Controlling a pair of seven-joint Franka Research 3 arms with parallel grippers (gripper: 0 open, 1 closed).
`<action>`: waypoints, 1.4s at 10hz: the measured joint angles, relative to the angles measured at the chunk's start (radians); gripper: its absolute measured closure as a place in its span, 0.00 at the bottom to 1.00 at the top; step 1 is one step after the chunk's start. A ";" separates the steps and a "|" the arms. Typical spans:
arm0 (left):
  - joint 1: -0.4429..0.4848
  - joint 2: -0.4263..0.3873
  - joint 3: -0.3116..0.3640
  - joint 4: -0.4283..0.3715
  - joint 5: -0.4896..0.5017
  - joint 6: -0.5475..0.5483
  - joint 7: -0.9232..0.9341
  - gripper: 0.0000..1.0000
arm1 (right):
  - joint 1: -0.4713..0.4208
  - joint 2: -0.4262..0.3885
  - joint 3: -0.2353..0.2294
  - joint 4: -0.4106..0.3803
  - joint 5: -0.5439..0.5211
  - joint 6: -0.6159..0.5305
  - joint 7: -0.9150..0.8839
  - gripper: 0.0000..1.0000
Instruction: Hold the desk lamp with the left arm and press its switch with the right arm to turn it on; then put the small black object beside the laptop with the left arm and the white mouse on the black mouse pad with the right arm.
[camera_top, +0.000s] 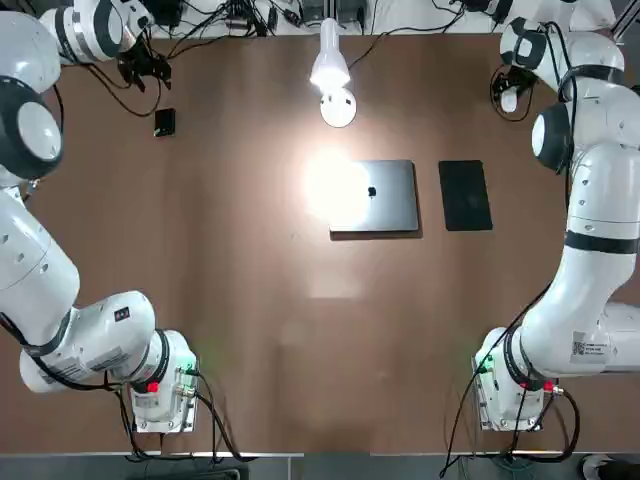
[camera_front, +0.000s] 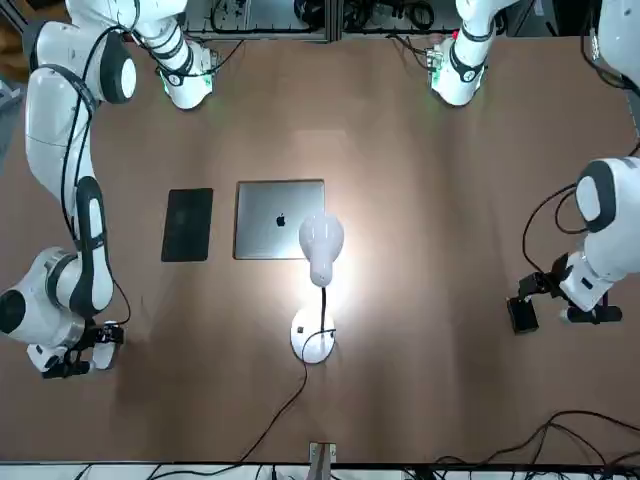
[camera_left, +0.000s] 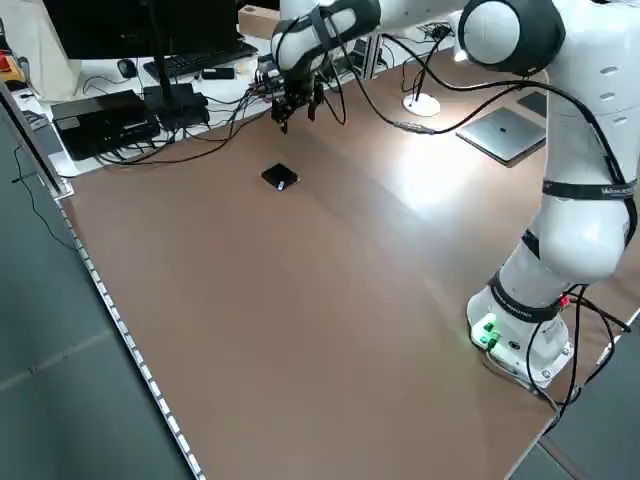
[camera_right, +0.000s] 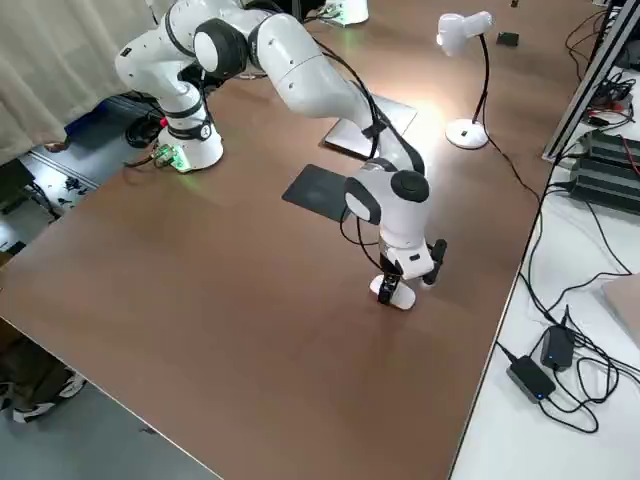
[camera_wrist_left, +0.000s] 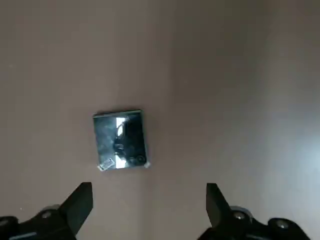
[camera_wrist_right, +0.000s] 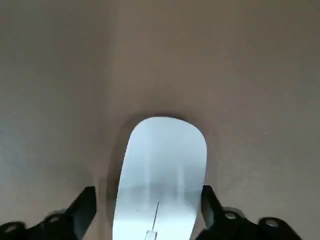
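White mouse (camera_wrist_right: 160, 175) between right jaws (camera_wrist_right: 145, 210), lamp (camera_top: 333, 75) lit

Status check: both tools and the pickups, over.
Left tool open, above the black block, not touching. Right tool open, straddling the mouse on the table. Lamp lit. Pad bare, nothing in the way.
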 joint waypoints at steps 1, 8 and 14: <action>-0.023 0.032 0.041 -0.002 -0.002 0.047 0.000 0.00 | 0.000 0.000 0.001 0.000 0.008 0.003 0.000 0.29; -0.078 0.239 0.153 0.104 -0.156 0.125 0.120 0.00 | 0.145 -0.195 -0.008 -0.101 0.011 -0.289 0.041 0.38; -0.090 0.266 0.175 0.114 -0.156 0.147 0.085 0.00 | 0.304 -0.691 -0.034 -1.046 0.010 0.246 0.072 0.38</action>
